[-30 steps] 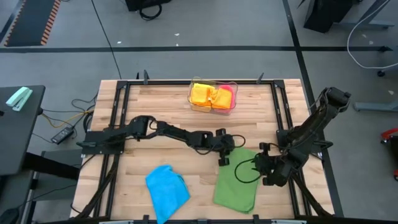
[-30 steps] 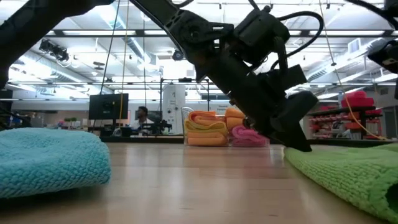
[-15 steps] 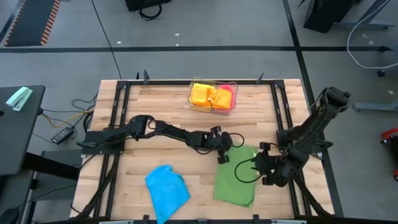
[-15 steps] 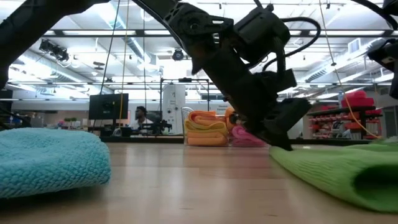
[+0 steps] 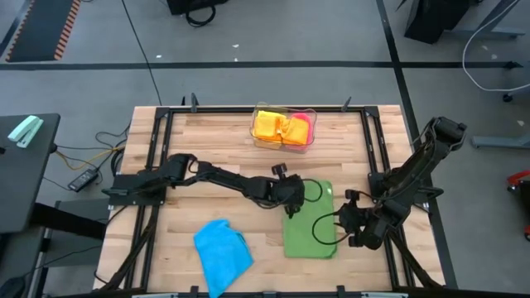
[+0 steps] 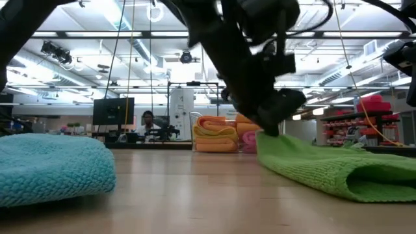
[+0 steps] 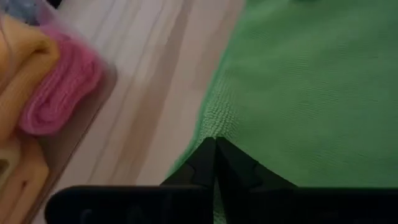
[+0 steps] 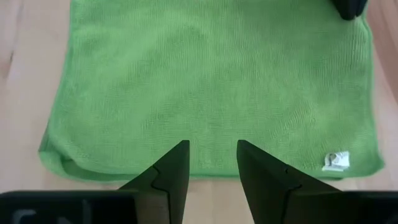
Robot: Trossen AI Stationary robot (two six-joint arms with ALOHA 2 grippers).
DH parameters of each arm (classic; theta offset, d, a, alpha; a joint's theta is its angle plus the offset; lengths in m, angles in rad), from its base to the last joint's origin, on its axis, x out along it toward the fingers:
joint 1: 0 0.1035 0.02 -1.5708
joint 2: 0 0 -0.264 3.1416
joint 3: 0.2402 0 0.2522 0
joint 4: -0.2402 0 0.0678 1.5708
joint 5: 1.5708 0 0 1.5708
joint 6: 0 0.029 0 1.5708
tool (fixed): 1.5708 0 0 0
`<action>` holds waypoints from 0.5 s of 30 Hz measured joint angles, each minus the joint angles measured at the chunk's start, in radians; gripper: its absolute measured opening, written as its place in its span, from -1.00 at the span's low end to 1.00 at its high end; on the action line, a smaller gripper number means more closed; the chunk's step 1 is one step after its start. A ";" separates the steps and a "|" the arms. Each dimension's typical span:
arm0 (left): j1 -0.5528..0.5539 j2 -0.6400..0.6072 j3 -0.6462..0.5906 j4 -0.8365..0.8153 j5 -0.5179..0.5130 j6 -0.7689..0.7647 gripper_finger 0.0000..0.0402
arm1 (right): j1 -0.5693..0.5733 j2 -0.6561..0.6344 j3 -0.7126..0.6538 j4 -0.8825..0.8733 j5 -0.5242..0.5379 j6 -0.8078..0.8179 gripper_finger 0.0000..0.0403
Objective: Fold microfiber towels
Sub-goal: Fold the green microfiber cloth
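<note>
Blue towel (image 5: 223,252) lies crumpled at the near left of the table (image 5: 215,141), unfolded and well apart from the work. Just right of it, the green towel (image 5: 310,223) lies flat at the near centre-right, one edge already doubled over on the side toward the right arm. Right gripper (image 5: 344,222) hovers just beside that edge with its fingers parted and nothing between them, so it gives no hold-down. Left gripper (image 5: 291,204) has its fingers pinched shut on the green towel's far left corner, lifted slightly off the wood. Farther back, the clear tray (image 5: 284,128) holds yellow, orange and pink towels (image 5: 281,127) already folded. The risk, as I judge it, is the thin pinch: only a sliver of cloth sits in the fingers, so a quick sweep could pull the corner free, or drag the whole unpinned towel across the table and skew the fold
</note>
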 joint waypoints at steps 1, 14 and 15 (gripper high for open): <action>-0.007 -0.007 0.000 -0.005 -0.003 0.017 -0.89 | 0.000 0.005 0.000 0.007 0.002 -0.001 -0.29; -0.044 -0.029 0.001 -0.045 -0.067 0.074 -0.65 | 0.000 0.012 0.000 0.037 0.006 -0.032 -0.29; -0.040 -0.029 0.001 -0.044 -0.077 0.068 -0.60 | 0.000 0.012 0.000 0.040 0.006 -0.032 -0.29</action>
